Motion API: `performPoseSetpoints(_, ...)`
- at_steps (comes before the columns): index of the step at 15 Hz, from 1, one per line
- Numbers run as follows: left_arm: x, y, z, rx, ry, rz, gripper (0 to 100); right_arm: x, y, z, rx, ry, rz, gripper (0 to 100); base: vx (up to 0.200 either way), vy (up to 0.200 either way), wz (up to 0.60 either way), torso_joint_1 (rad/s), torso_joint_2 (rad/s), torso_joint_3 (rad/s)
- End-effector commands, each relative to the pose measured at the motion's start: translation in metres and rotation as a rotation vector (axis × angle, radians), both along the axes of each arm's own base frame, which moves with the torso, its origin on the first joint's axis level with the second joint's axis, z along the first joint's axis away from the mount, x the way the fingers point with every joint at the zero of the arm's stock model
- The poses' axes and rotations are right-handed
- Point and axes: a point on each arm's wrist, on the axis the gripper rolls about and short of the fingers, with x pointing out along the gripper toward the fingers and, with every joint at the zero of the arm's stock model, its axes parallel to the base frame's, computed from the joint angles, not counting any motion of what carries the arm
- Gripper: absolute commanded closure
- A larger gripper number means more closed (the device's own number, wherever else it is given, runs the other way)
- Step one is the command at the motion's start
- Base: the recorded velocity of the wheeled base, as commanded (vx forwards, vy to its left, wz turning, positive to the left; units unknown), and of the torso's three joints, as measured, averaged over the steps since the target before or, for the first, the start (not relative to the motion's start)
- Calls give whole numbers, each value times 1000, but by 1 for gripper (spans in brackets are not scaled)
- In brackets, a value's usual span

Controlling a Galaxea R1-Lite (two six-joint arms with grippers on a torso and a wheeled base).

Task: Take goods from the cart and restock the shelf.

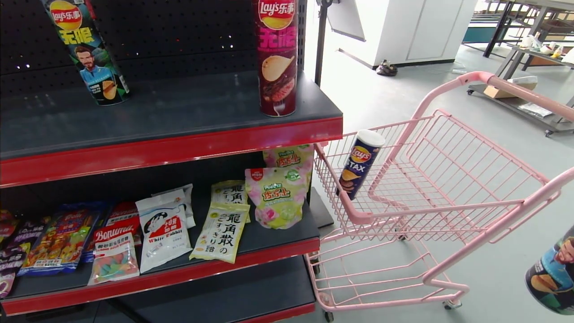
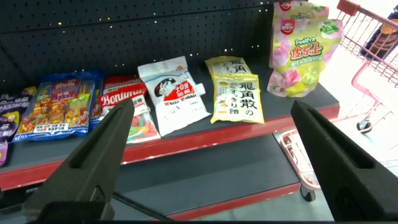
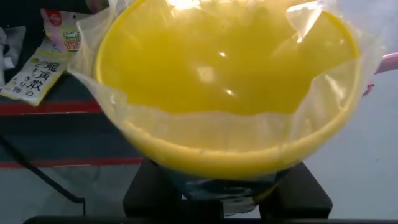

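Pinched in right pincer (image 3: 227, 193): chip can (image 1: 552, 278), lower right of frame, yellow lid (image 3: 227, 81) toward wrist camera | Spread wide: left pincer (image 2: 211, 155), facing snack bags (image 2: 174, 93) on lower shelf (image 2: 186, 146) | Leaning in pink cart (image 1: 515, 88), mid-frame: blue chip can (image 1: 358, 163), well apart from both pincers

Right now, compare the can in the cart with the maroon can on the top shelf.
The cart can is navy; the maroon can is dark red. The cart can leans tilted in the cart; the maroon can stands upright on the shelf. Both are tall chip tubes.
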Motion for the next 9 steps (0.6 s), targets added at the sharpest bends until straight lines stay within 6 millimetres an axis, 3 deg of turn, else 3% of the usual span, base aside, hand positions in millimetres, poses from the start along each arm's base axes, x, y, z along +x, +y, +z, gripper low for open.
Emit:
performPoseSetpoints(1,0,0,0,-1,1,0,0,-8,1,-1,-5,-27,-6,100,0,0,0,0,0,0)
performPoseSetpoints(9,0,0,0,-1,1,0,0,-5,0,-2,-9,-19,-3,100,0,0,0,124,-445,-320)
